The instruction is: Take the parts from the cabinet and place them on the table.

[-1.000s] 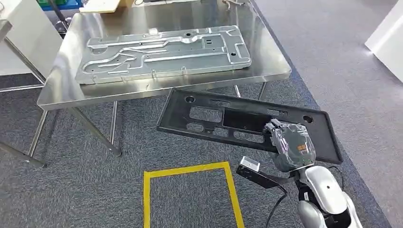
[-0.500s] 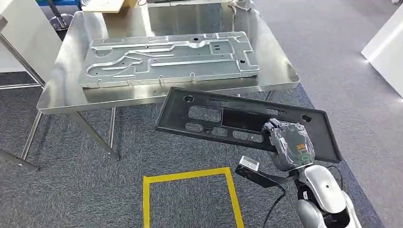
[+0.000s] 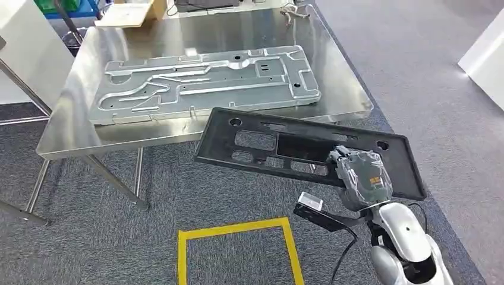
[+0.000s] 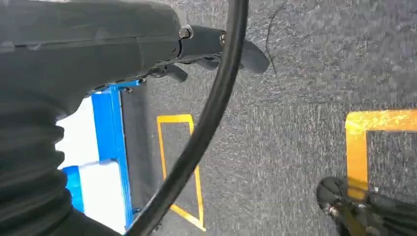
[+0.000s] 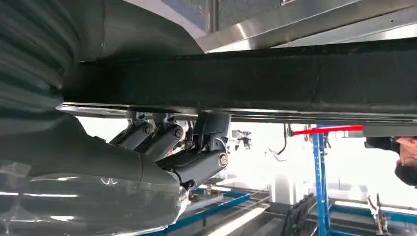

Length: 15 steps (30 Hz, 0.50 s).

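My right hand (image 3: 359,178) grips a long black plastic panel (image 3: 279,145) by its near long edge, right of its middle. The panel is held roughly level, and its far left corner reaches over the front edge of the steel table (image 3: 77,127). A large silver stamped metal plate (image 3: 208,83) lies flat on that table. In the right wrist view the panel (image 5: 246,73) runs across above dark fingers (image 5: 196,157) that press up under it, with the table's front edge beyond. My left hand (image 4: 216,46) hangs over grey carpet, holding nothing, its fingers apart.
A yellow tape square (image 3: 238,249) marks the carpet in front of me. A cardboard box (image 3: 128,13) lies at the table's far end. A white unit (image 3: 484,41) stands at the right. Part of a person (image 5: 405,160) shows beside a blue rack (image 5: 319,172).
The camera has moved towards the table, which now sits lower and closer in the picture. The panel, still in my right hand, now overlaps the table's front edge.
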Each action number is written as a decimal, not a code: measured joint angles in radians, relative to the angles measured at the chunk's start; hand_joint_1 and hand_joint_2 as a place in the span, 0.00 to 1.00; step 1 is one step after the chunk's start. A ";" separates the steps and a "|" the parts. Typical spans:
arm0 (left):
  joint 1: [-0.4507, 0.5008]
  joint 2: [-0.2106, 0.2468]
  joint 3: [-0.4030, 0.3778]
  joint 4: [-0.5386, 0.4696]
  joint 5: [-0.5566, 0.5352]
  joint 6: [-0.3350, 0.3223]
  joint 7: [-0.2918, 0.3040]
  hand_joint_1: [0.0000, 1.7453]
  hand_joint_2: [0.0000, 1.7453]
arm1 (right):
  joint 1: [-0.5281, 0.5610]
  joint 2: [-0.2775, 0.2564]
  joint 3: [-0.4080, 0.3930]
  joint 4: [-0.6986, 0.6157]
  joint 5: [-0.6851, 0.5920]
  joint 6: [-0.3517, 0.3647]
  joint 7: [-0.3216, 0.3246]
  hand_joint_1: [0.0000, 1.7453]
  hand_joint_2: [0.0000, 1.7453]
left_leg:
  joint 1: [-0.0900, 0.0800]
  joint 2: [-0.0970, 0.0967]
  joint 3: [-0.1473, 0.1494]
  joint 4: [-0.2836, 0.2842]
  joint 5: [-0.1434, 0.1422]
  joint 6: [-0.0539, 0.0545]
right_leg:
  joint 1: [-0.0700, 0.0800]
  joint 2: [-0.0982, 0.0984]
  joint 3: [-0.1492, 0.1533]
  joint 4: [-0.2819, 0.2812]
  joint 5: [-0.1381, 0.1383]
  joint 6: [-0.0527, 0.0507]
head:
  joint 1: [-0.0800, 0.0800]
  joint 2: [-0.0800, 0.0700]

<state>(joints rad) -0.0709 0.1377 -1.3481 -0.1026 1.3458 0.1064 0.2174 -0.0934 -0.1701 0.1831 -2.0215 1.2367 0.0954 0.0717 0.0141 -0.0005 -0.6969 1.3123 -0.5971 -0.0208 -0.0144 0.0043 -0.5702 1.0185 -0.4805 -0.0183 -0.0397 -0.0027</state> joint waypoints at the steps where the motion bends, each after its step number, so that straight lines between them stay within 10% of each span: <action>1: 0.001 0.000 0.000 0.000 0.003 0.000 0.000 0.00 1.00 | -0.001 0.000 0.004 0.004 0.000 0.002 0.000 1.00 1.00 | 0.002 0.000 0.002 -0.034 0.040 0.000 | -0.001 0.001 0.010 0.001 -0.008 0.003 | 0.000 0.000; 4: 0.002 0.002 0.000 0.000 0.006 0.000 -0.002 0.00 1.00 | -0.009 0.000 0.009 0.008 0.000 0.005 0.000 1.00 1.00 | 0.005 -0.001 0.077 -0.253 0.173 0.006 | -0.002 0.001 0.038 0.003 -0.034 0.016 | 0.000 0.000; 10: 0.001 0.002 0.000 0.000 0.010 0.000 -0.005 0.00 1.00 | -0.028 0.000 0.021 0.016 0.002 0.011 0.000 1.00 1.00 | -0.002 -0.005 0.112 -0.287 0.151 0.043 | -0.004 -0.001 0.043 0.033 -0.047 0.048 | 0.001 0.000; 15: -0.001 0.003 0.003 0.000 0.019 0.000 -0.006 0.00 1.00 | -0.054 0.003 0.047 0.035 0.009 0.024 0.000 1.00 1.00 | -0.009 -0.006 0.133 -0.288 0.130 0.059 | -0.001 -0.002 -0.147 0.302 -0.133 0.051 | 0.000 0.000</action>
<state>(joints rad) -0.0715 0.1404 -1.3455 -0.1026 1.3645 0.1064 0.2113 -0.1478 -0.1667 0.2303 -1.9864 1.2455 0.1190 0.0721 0.0049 -0.0064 -0.5640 1.0239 -0.4675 0.0385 -0.0155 0.0028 -0.7176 1.3208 -0.6134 0.0331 -0.0393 -0.0027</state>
